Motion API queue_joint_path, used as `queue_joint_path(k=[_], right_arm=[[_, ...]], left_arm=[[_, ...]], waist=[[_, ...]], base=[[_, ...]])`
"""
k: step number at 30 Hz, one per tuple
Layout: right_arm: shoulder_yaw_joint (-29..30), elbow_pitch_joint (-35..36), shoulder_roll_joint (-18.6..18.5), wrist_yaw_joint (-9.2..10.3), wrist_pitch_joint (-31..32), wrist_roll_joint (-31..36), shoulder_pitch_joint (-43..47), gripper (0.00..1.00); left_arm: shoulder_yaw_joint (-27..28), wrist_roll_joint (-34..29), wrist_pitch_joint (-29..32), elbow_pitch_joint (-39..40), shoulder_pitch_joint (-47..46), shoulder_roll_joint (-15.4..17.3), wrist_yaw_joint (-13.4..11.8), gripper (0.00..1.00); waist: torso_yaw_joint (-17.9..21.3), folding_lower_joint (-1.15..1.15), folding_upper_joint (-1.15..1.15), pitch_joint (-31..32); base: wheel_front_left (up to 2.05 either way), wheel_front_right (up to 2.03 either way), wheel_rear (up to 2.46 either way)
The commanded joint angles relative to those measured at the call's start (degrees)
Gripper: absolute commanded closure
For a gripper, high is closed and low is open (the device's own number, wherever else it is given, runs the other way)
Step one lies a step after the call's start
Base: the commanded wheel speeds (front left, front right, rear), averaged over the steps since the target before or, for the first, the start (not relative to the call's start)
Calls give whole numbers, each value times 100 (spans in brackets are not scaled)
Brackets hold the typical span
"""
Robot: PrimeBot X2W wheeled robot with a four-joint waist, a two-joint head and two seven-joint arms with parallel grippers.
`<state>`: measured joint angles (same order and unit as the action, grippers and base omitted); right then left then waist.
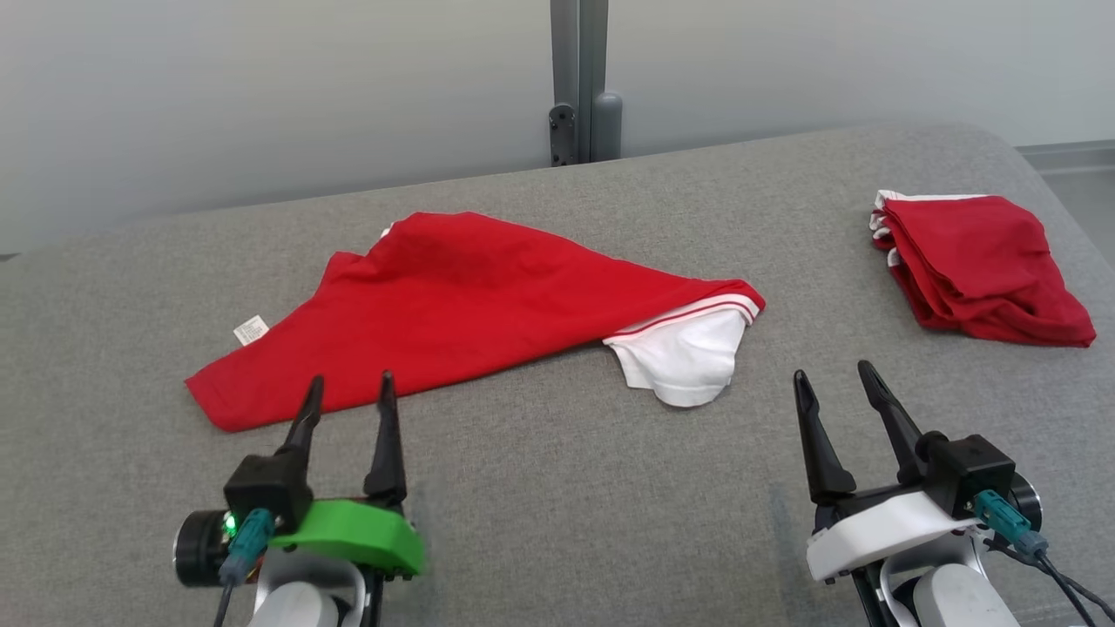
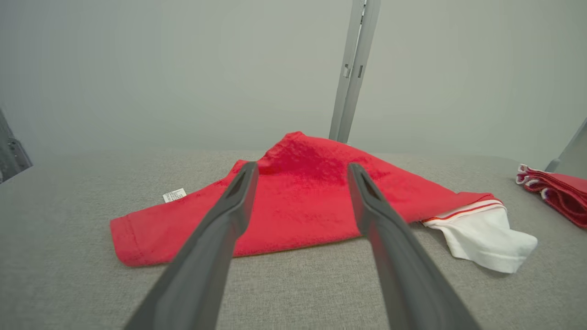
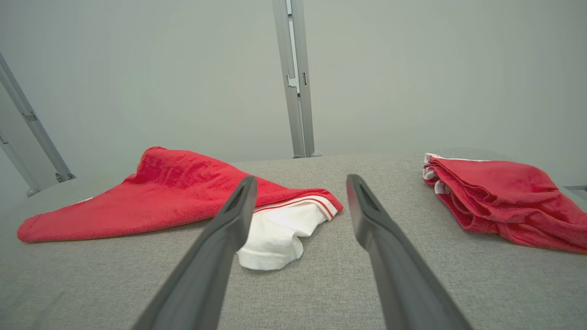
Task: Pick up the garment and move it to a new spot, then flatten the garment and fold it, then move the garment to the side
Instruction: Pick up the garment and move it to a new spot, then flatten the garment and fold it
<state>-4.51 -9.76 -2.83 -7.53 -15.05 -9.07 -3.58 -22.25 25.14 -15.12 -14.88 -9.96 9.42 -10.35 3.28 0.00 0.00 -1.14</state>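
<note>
Two claws are mine, and both stand spread with nothing between their fingers. Starting at my left, my left claw (image 1: pixel 350 377) hovers at about 7 o'clock on the grey padded surface (image 1: pixel 557 522). Its dark fingers point toward 12 and their tips show against the near hem of the garment (image 1: pixel 453 300); whether they touch the cloth I cannot tell. At 11 o'clock from that claw a small white label (image 1: pixel 251 330) pokes out at the garment's left edge. The garment itself, a red shirt, lies rumpled and unfolded across the middle of the surface. It stretches from a corner at about 8 o'clock, over a hump near the centre, to its right end at 2 o'clock from my left claw. There a white sleeve (image 1: pixel 688 357) with a red-and-white striped band spills out from under the red cloth and lies crumpled on the surface. Behind the garment, at 12 o'clock, a grey post (image 1: pixel 579 78) rises against the pale wall. My right claw (image 1: pixel 832 369) hovers at about 5 o'clock, its fingers pointing toward 12 and leaning slightly left. It is apart from the garment, with the white sleeve at its 10 o'clock. Farthest right, at 2 o'clock on the surface and well apart from the garment, sits a folded red pile (image 1: pixel 980 266) with white trim at its left edge.
</note>
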Motion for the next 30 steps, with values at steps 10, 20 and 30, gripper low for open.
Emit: queue_joint_path(k=[10,20,30], right_arm=[[-52,82,-12,8,-17,-144,383,0],[-90,14,-12,9,-17,-154,345,0],[-71,-23,-12,9,-17,-120,302,0]], left_arm=[[923,-498,-2,603,1189,-226,177,0],[1245,-781,-3,554,1356,-451,454,0],[1398,-960,-3,449,1343,-573,637,0]], waist=[[-119,0,0,146],[-148,0,0,143],[-166,0,0,97]], base=[[0,0,0],[0,0,0],[0,0,0]])
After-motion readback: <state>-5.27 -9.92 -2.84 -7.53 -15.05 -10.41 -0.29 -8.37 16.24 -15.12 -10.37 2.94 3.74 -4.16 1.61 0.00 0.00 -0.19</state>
